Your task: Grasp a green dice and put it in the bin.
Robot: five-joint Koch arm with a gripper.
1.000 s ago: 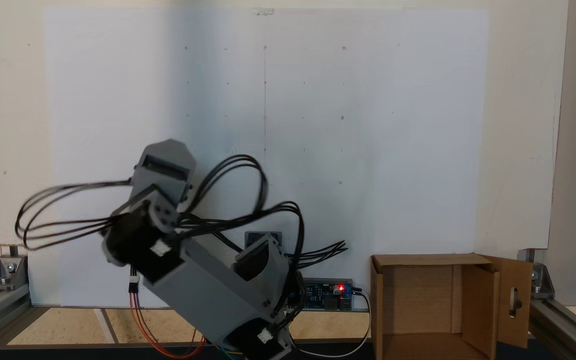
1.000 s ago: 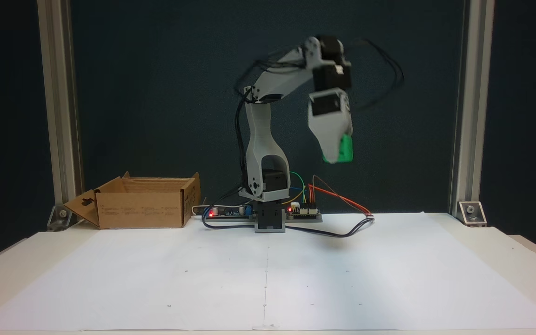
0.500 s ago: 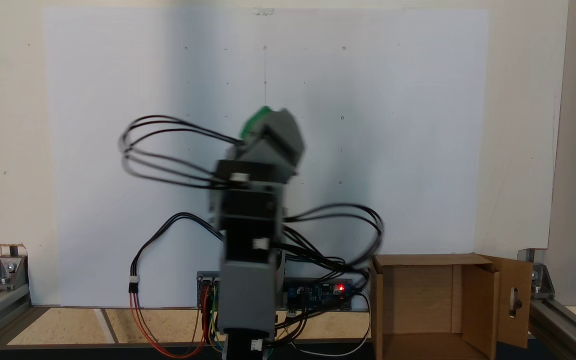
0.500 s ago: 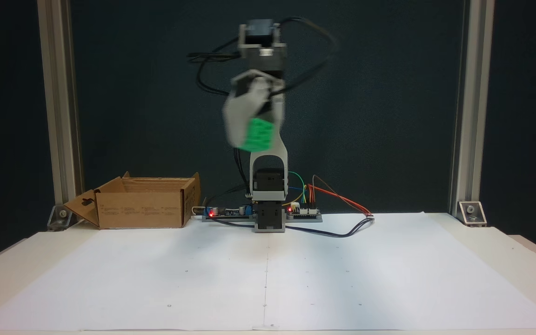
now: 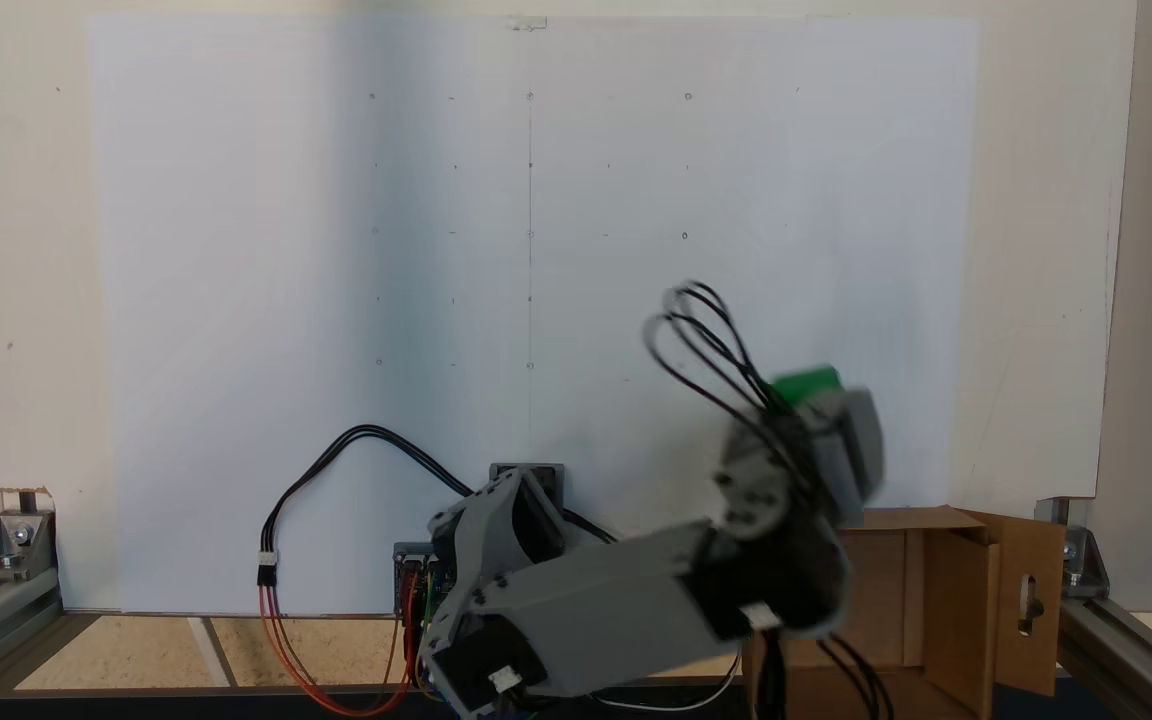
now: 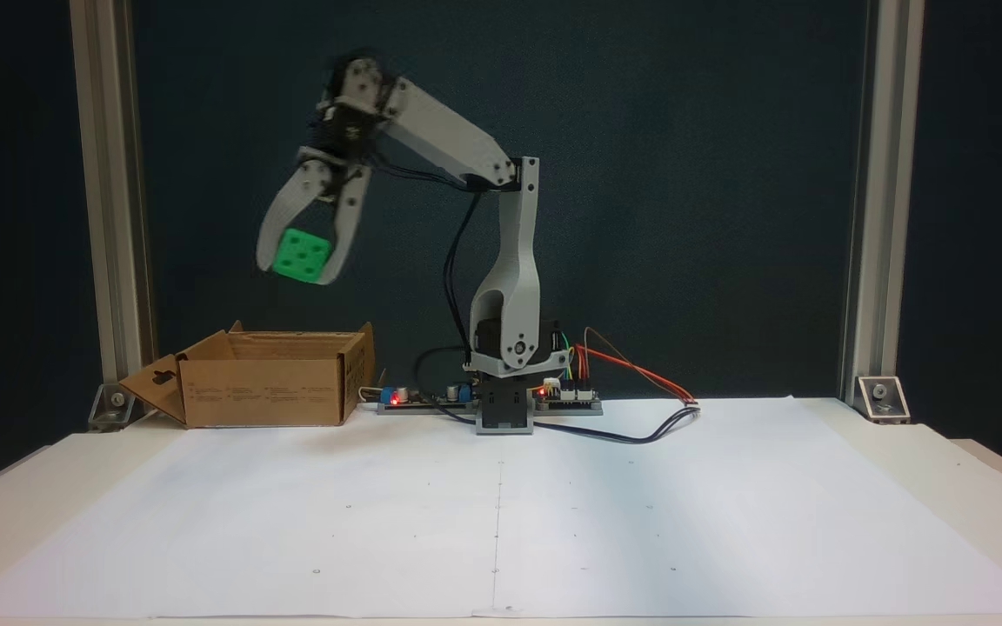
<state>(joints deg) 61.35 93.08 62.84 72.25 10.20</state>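
Gripper [image 6: 301, 265] pinching the green dice [image 6: 302, 256] between both jaws, up in the air above the bin [image 6: 266, 391] at the tabletop's back-left corner.

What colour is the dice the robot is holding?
Bright green. The green dice shows best in a fixed view, between the end effector fingers.

The table [image 6: 971, 474] is white and has a big sheet of white paper [image 6: 640, 522] spread flat on it. The brown box [image 6: 270, 387] sits on the table right under the claw [image 6: 301, 265], with one flap open. The arm's stand [image 6: 504, 409] and some wires [image 6: 640, 430] rest on the table, off to the claw's right in this fixed view.
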